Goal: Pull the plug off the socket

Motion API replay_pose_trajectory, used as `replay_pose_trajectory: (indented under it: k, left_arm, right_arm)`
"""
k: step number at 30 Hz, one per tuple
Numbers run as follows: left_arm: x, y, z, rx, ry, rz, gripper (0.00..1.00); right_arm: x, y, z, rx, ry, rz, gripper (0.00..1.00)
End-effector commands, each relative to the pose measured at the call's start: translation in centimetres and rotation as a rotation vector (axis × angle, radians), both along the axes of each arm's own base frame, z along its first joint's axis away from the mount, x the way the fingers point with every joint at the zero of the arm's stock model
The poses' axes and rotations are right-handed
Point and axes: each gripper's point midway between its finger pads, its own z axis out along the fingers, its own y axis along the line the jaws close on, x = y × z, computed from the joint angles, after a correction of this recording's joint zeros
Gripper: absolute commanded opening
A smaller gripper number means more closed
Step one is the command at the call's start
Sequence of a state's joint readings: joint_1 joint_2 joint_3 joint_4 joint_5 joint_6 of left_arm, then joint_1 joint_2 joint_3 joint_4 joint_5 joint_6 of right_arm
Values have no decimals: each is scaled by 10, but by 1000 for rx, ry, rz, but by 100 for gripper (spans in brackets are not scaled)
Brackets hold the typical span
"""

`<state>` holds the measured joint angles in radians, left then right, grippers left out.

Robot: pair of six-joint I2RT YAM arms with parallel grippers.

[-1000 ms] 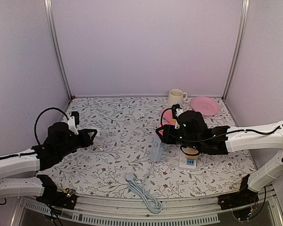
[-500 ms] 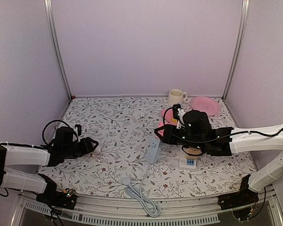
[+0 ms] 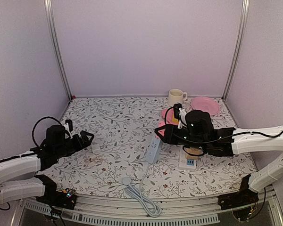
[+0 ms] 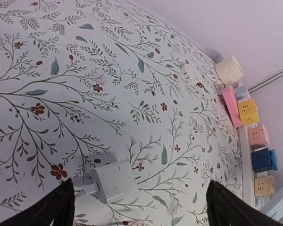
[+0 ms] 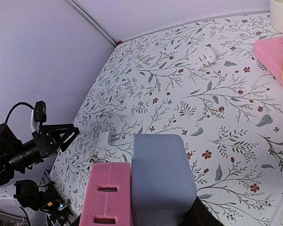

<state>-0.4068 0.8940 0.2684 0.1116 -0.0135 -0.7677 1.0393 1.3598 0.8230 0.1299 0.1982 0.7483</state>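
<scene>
– Checking the left gripper first: how wide is it?

– Wide. Both dark fingers sit at the bottom corners of my left wrist view. The white plug lies on the table between them, just beside the 8 o'clock finger. I can't tell if it touches.

– Which way does the plug lie?

– Flat, long axis roughly 9 to 3 in that view, short stub toward 9. From the top camera it's at the table's 9 o'clock, well apart from the power strip.

– And the strip?

– Near the middle, long axis about 1 to 7, with its cord coiled at 6. My right gripper is at the strip's 1 o'clock end; it's clamped partway shut on something. A pink block and a grey block fill that wrist view's foreground.

– Anything else around?

– A row of coloured cubes at 3 o'clock, a mug and pink plate at 1. A small white adapter shows at 1 o'clock in the right wrist view.
</scene>
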Motion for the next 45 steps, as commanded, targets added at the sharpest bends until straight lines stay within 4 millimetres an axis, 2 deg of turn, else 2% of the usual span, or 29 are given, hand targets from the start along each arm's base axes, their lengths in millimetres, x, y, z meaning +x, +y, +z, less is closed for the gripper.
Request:
replay_pose_trajectory:
  k: [1,4,8,14,19,28,34,37,40,43,45]
  left_arm:
    - [-5,-13,29,14,-68,-69,97]
    - [-12,-40,47,5,-111,-166,97]
    - [-27,-87,65,-13,-155,-320,97]
    - [-57,-154,77,-56,-216,-544,97]
    - [-87,-194,85,-139,-269,-717,97]
    - [-124,-238,113,-250,-362,-948,97]
    - [-135,-257,126,-300,-382,-1031,92]
    - [-143,-262,134,-347,-400,-1073,84]
    - [-147,-264,140,-376,-410,-1095,71]
    - [-150,-264,145,-398,-422,-1104,57]
    - [-151,-264,148,-410,-426,-1109,42]
  right_arm:
    - [-6,4,24,89,-21,31,3]
    - [-7,5,26,102,-22,38,3]
    - [-8,7,28,116,-21,50,3]
    - [-15,11,36,159,-35,95,3]
    - [-25,18,52,216,-74,173,4]
    - [-59,43,83,340,-167,429,4]
    - [-83,53,98,408,-212,588,4]
    - [-91,55,100,421,-224,639,4]
    - [-95,54,102,435,-234,658,4]
    - [-96,53,101,433,-236,667,4]
    - [-97,54,99,430,-231,674,4]
